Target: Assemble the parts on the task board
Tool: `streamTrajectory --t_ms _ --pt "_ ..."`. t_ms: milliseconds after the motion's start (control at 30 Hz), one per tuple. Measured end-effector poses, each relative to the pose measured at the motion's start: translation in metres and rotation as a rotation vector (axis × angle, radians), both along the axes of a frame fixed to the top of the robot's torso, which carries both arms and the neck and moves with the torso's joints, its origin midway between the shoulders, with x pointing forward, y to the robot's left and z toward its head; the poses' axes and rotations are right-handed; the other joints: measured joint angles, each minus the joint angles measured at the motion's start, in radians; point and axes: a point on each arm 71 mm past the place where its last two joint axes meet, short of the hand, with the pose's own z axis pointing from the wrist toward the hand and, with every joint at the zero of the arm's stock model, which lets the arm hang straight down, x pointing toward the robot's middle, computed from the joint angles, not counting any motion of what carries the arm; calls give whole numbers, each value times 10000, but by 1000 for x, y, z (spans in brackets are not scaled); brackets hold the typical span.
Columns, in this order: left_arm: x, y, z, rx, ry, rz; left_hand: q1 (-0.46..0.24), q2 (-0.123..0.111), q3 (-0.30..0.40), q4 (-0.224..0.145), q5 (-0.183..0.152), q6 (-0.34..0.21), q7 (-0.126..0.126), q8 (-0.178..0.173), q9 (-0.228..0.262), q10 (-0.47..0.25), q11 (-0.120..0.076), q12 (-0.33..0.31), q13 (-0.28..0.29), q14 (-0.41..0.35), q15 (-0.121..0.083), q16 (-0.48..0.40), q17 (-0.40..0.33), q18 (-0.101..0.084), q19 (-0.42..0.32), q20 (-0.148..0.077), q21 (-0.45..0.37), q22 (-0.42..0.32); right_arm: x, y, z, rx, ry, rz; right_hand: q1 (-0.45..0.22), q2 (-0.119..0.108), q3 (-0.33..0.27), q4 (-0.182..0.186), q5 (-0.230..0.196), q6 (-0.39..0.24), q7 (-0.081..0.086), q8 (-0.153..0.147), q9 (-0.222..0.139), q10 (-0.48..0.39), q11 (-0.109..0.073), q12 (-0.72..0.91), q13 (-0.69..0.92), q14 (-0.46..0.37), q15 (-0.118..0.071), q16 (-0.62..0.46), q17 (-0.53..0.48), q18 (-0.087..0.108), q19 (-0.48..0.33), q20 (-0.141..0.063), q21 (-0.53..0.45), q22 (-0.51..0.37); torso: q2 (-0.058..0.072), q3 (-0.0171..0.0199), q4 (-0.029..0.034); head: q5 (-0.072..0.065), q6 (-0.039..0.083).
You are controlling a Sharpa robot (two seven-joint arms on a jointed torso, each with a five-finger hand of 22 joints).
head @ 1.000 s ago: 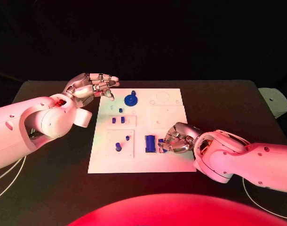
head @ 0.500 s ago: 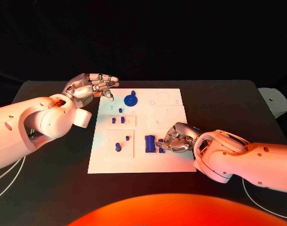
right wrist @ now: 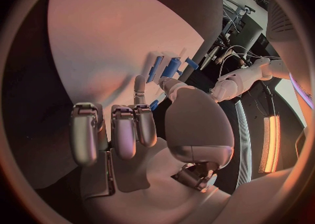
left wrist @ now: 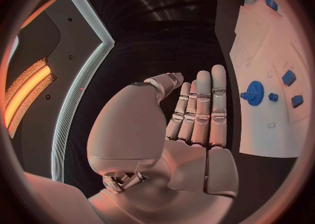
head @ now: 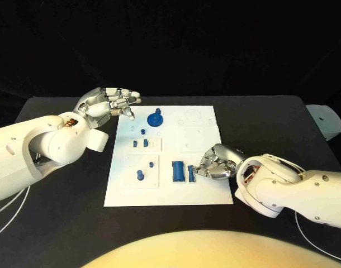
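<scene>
My right hand [head: 216,163] is shut next to a small blue block [head: 192,173] beside the tall blue rectangular piece [head: 178,171] on the white task board [head: 203,192]; I judge seating it comes next. My left hand [head: 112,102], fingers together and empty, hovers beside the blue gear [head: 155,118].

Bare board [head: 199,134] lies between the gear [head: 154,118] and the right hand [head: 216,163], which crowds the blue bars [head: 178,170].

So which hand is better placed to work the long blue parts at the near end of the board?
Probably the right hand: its fingers sit beside those parts, while the left hand hovers at the board's far corner.
</scene>
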Motion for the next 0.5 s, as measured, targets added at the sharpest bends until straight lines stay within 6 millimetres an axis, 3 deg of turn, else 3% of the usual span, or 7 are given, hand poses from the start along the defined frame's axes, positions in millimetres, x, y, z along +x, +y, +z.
streamTrajectory --t_ms 67,133,267,333,400,433,500 --pt "1 1 0 -3 -31 37 -28 24 0 0 0 0 0 0 -7 0 0 16 -7 0 0 0 -4 0 0 0 0 0 3 -3 4 243 -240 -30 309 -14 -41 -38 65 -346 145 -254 -105 -13 128 -165 0 -17 75 -9 0 0 1 4 -304 3 -14 1 -3 -19 56" --pt "2 1 -1 -13 -73 92 -152 31 -19 19 0 0 0 0 -20 0 0 64 -11 0 0 0 -19 1 0 0 0 0 10 -7 9 682 -604 -51 665 4 -129 -76 65 -595 316 -493 -205 -19 280 -495 0 -24 207 -155 2 1 17 136 -830 2 -38 1 -14 -35 121" --pt "6 3 -4 -87 -141 275 -275 -1 -105 105 0 -4 -4 0 -33 2 -2 122 -11 -12 1 0 -42 0 -37 38 -14 -42 29 -18 18 1644 -1221 -144 1489 55 -251 -199 -346 -907 512 -794 -314 -826 485 -2424 7 -20 345 -1029 -332 558 -478 349 -3845 2 -114 -12 -35 -59 237" --pt "8 4 -8 -146 -157 432 -430 -61 -214 214 -38 -75 -75 0 -43 77 -77 213 -27 -214 11 -107 -145 0 -140 87 -284 -204 42 -25 21 2177 -1472 -242 1955 124 -226 -259 -666 -1097 640 -946 -346 -2090 582 -4623 -957 -378 483 -2280 -2001 1047 -1520 441 -6915 -110 -193 -24 -42 -70 339" --pt "10 5 -12 -203 -164 617 -571 -111 -363 363 -87 -99 -99 42 -43 322 -92 299 -42 -588 50 -640 -417 0 -442 142 -825 -527 55 -31 24 2725 -1672 -371 2373 153 -154 -326 -1011 -1335 767 -1123 -411 -3566 739 -7357 -2816 -1522 624 -4643 -4801 1409 -2640 588 -10042 -1165 -268 -40 -50 -74 430" --pt "12 6 -14 -231 -171 725 -626 -126 -420 419 -116 -129 -129 93 -43 463 -93 304 -60 -773 83 -1012 -588 -1 -601 202 -1177 -738 62 -33 25 2990 -1754 -467 2600 165 -38 -348 -1176 -1464 828 -1222 -471 -3922 842 -8191 -3496 -2071 714 -5794 -5840 1408 -2963 677 -10820 -1591 -323 -54 -56 -75 493" --pt "16 8 -19 -308 -174 993 -626 -126 -500 609 -158 -128 -128 208 -26 776 -92 159 -183 -953 165 -2034 -1020 -3 -797 332 -2119 -1370 79 -40 25 3602 -1911 -745 2893 138 227 -322 -1451 -1606 951 -1385 -597 -4388 1010 -9384 -4627 -2770 910 -7240 -6728 1407 -3428 860 -11756 -2270 -418 -73 -67 -75 611"
